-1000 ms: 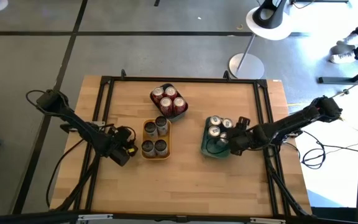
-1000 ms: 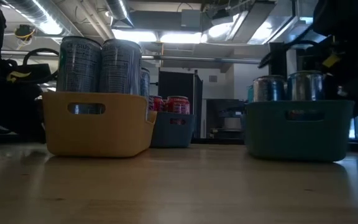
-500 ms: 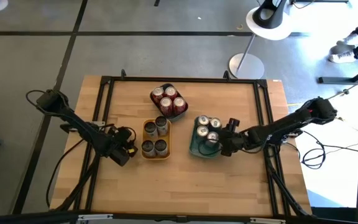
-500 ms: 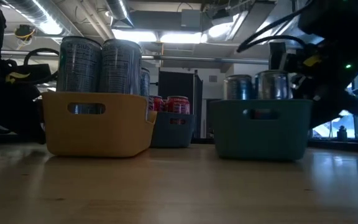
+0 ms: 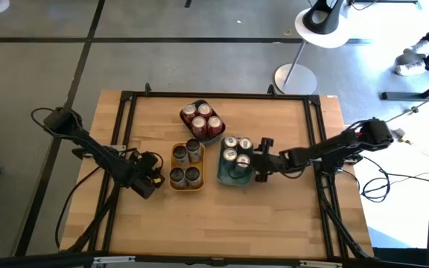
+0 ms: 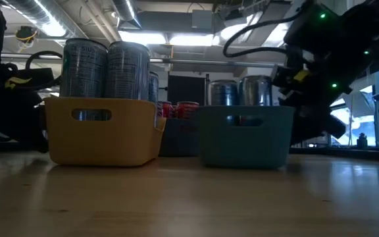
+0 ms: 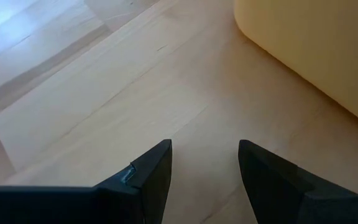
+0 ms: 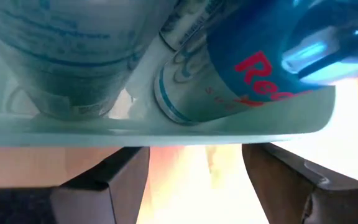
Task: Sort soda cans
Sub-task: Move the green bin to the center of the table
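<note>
The right hand (image 5: 258,165) grips the teal tray's (image 5: 224,173) 3 o'clock wall, its fingers on either side of it; the tray, holding four silver soda cans (image 5: 237,150), sits mid-surface beside the yellow tray (image 5: 174,165). The left hand (image 5: 155,173) rests at the yellow tray's 9 o'clock, fingers partly open and holding nothing.

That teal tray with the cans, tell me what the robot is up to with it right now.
The right gripper is at the teal tray, its fingers set at the tray's right wall; whether they pinch it is unclear. Over the last second the tray has slid left across the table, toward the yellow tray and the dark blue tray of red cans. The silver cans stand upright in the teal tray. The left gripper waits, open and empty, beside the yellow tray.
</note>
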### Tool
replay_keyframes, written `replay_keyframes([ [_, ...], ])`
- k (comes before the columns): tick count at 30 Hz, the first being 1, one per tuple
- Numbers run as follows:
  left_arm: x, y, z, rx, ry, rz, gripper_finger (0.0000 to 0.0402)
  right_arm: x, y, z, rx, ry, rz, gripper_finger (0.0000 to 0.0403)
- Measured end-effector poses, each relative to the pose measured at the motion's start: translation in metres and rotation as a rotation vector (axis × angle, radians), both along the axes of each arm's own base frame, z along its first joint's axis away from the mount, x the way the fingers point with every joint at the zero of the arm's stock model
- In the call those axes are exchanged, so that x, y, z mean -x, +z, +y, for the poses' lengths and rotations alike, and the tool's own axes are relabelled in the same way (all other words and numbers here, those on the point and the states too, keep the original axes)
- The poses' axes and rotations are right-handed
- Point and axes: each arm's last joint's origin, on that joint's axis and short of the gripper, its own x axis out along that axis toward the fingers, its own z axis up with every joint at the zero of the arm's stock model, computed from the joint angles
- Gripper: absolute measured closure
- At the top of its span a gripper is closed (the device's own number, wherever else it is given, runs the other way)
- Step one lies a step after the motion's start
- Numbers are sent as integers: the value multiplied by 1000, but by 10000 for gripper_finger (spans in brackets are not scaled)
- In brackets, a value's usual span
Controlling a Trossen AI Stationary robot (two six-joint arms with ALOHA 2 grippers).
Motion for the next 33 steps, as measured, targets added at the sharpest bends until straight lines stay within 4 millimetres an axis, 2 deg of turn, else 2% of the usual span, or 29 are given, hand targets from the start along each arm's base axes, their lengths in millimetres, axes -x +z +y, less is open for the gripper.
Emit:
replay_keyframes([
  [7, 0, 0, 0, -17, -29, 20, 225, -11, -3, -4, 19, 68, -33, 148],
  [20, -1, 0, 1, -57, -68, 39, 225, -33, -15, 1, 34, 177, -144, 148],
  [33, -2, 4, 4, -212, -43, -57, 225, -38, -13, 3, 4, 205, -200, 148],
])
